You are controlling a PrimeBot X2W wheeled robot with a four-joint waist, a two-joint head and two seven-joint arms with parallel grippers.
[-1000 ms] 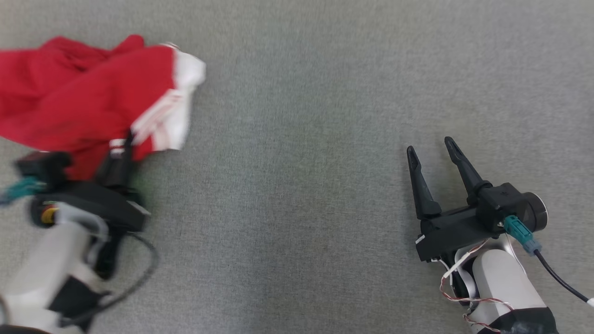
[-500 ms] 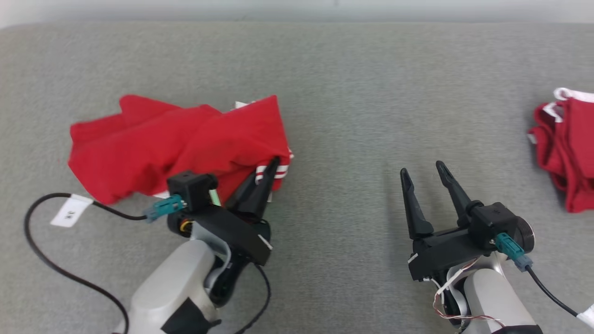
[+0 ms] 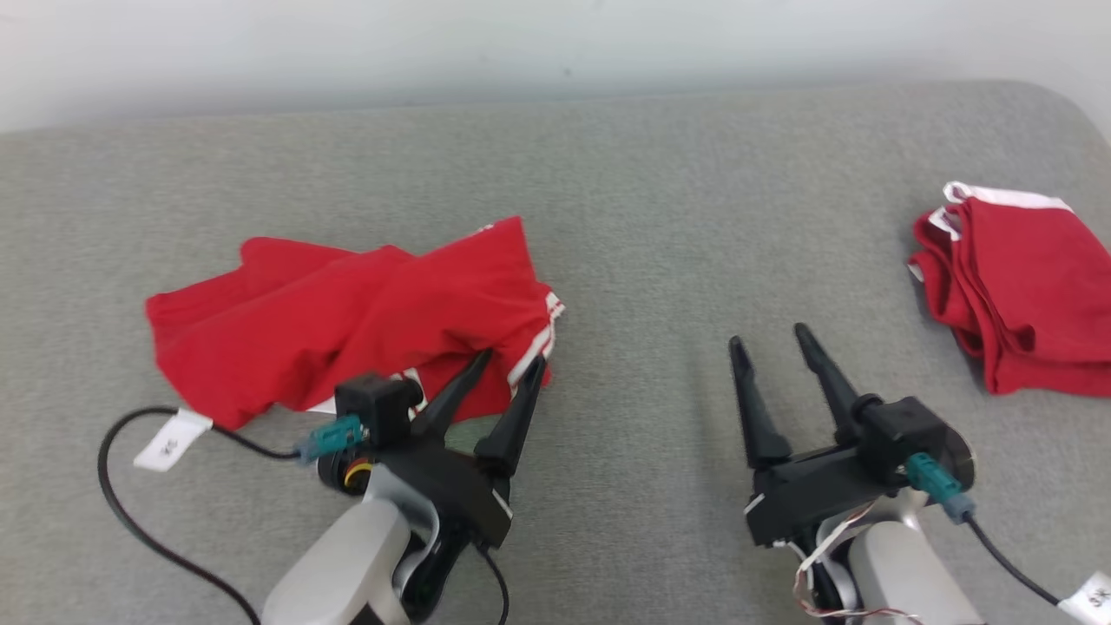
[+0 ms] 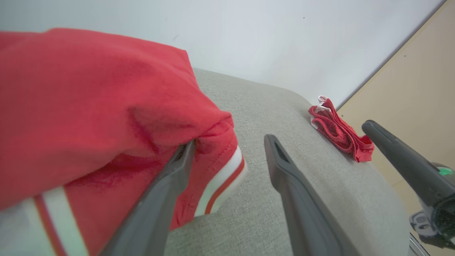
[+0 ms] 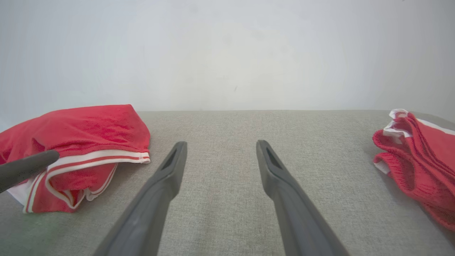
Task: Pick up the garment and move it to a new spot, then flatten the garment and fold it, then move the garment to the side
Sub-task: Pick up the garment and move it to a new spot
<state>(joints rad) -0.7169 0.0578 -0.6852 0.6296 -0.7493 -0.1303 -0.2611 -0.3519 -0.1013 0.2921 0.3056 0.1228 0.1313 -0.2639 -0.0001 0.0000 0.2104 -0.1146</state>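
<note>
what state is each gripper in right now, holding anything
Left gripper: open, one finger touching the garment at its hem, not gripping it.
Right gripper: open, holding nothing.

The garment (image 3: 347, 321) lies bunched on the padded surface (image 3: 660, 217), on my left half of it. My left gripper (image 3: 513, 358) sits at the garment's near right corner. One finger (image 4: 167, 185) is tucked against the cloth's edge, and the other stands clear of the hem over bare surface. My right gripper (image 3: 768, 336) is further right, well apart from the garment, over the bare stretch between the two cloths. A second garment (image 3: 1015, 295) lies at the surface's far right edge, beyond and to the right of my right gripper. A wall (image 3: 521, 43) stands behind the surface.
</note>
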